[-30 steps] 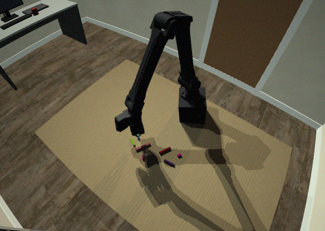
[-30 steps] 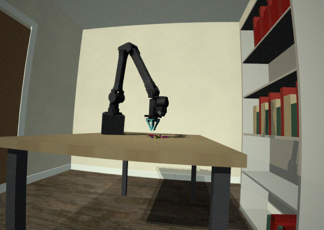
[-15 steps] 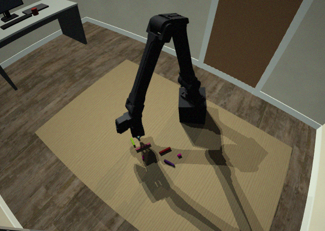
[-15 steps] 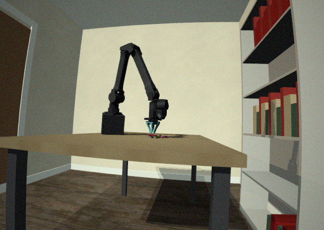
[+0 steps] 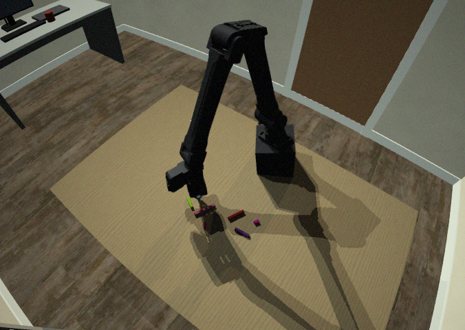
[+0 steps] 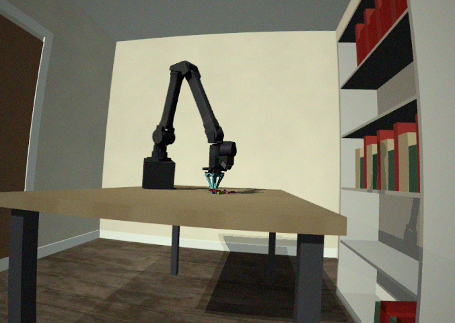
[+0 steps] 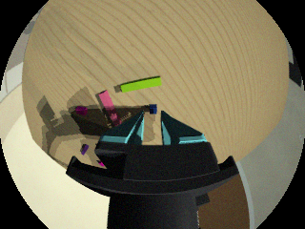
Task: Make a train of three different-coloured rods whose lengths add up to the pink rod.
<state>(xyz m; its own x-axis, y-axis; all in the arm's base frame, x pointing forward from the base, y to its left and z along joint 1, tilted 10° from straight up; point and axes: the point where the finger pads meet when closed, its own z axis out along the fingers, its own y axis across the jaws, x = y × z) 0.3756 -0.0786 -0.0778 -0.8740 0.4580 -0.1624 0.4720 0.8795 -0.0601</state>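
Note:
My gripper (image 7: 152, 114) (image 6: 213, 188) is slightly open and low over the table, with nothing between its fingers. The blue rod (image 7: 152, 109) lies just beyond the fingertips. The lime rod (image 5: 189, 202) (image 7: 141, 84) (image 6: 219, 192) lies farther out. The pink rod (image 5: 204, 210) (image 7: 108, 103) lies beside the gripper, partly in shadow. One magenta rod (image 5: 204, 225) (image 7: 81, 110) lies past it. The red rod (image 5: 236, 214), the purple rod (image 5: 242, 232) (image 7: 84, 149) and a second magenta rod (image 5: 256, 222) (image 7: 101, 163) lie spread apart. The red rod is hidden or indistinct in the wrist view.
The arm's black base block (image 5: 274, 163) (image 6: 159, 173) stands on the table (image 5: 124, 167) (image 6: 121, 207). The arm's shadow darkens several rods. A desk (image 5: 84, 17) and a bookshelf (image 6: 378, 194) stand away from the table.

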